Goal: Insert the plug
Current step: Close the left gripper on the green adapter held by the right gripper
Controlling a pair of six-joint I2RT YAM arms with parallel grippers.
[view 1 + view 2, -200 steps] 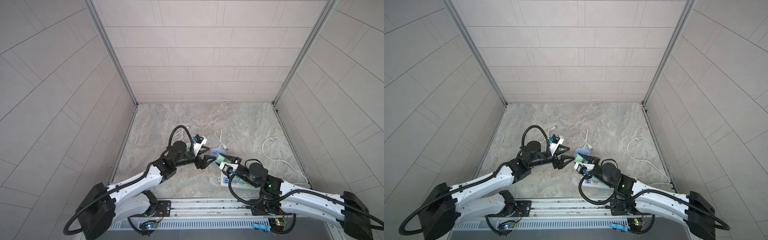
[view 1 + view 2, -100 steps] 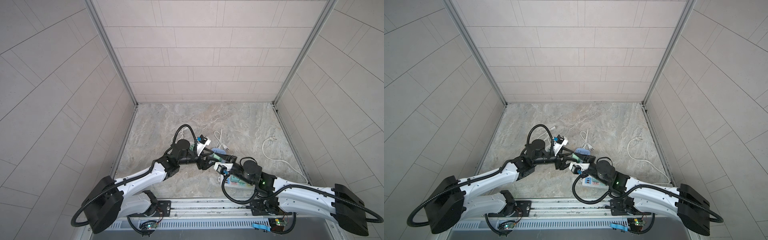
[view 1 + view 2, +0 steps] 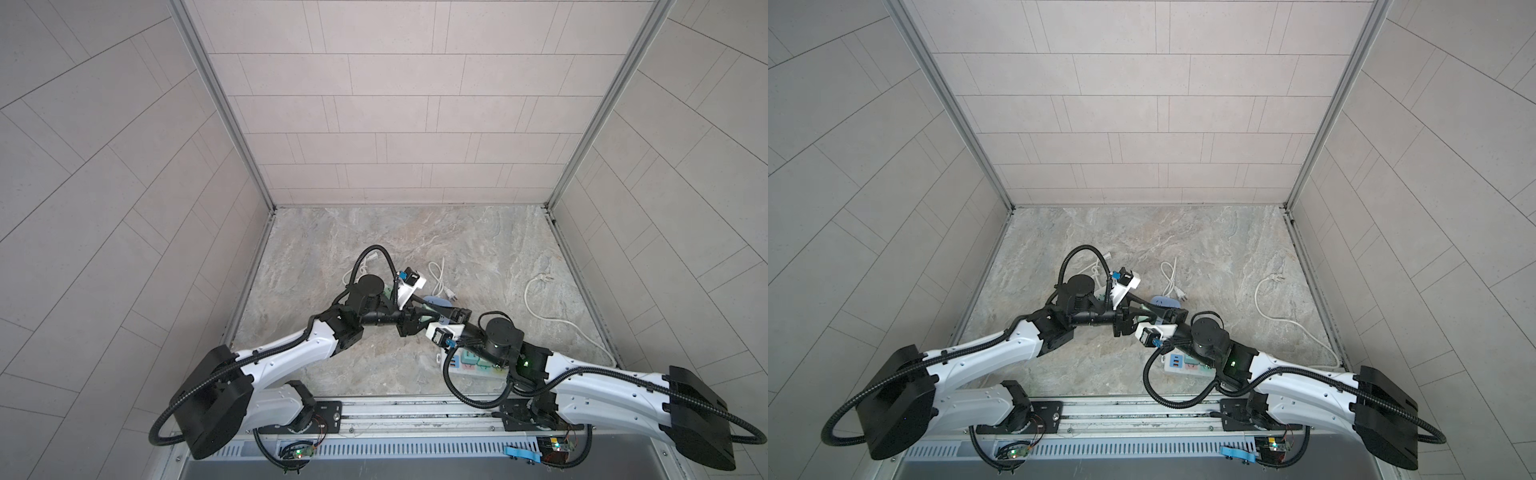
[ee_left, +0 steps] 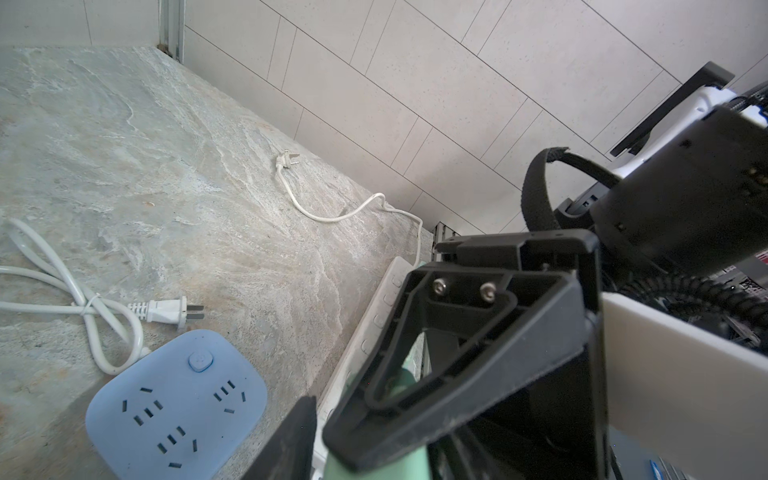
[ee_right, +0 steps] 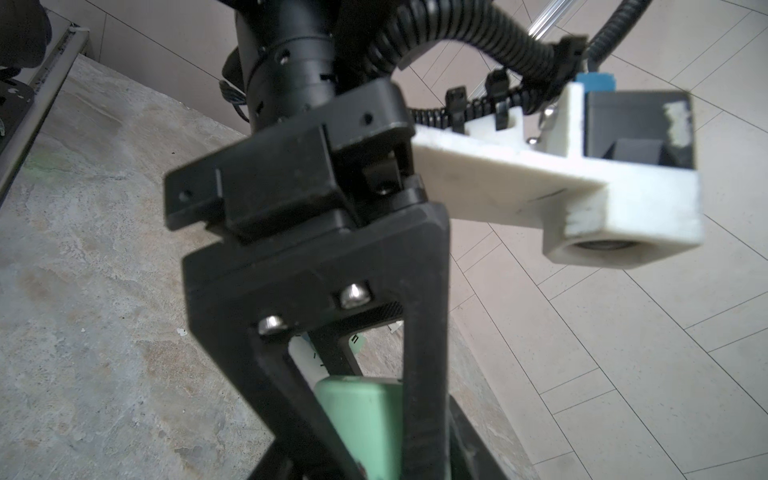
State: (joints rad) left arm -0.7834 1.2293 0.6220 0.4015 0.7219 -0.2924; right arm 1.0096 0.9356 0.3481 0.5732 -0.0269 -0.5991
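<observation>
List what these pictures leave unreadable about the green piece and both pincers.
Green piece: its ends and full shape, wrist views; pincer fingers cover it, frame edge crops it.
Left pincer: whether it touches, top views; too small.
Power strip: sockets, top views; right arm overlaps.

A grey veined stone surface (image 3: 374,232) is stretching back to pale tiled walls (image 3: 395,104), with metal posts (image 3: 224,104) standing in the corners; a blue socket block (image 4: 174,407) with rounded corners is lying flat on it, sockets facing up; its white cord (image 4: 83,291) is looping beside it, the pronged end resting near the block; a metal rail (image 3: 415,409) is running along the front edge, a slotted strip (image 3: 415,448) lying below it, a blue clip (image 3: 519,453) sitting by that strip.
</observation>
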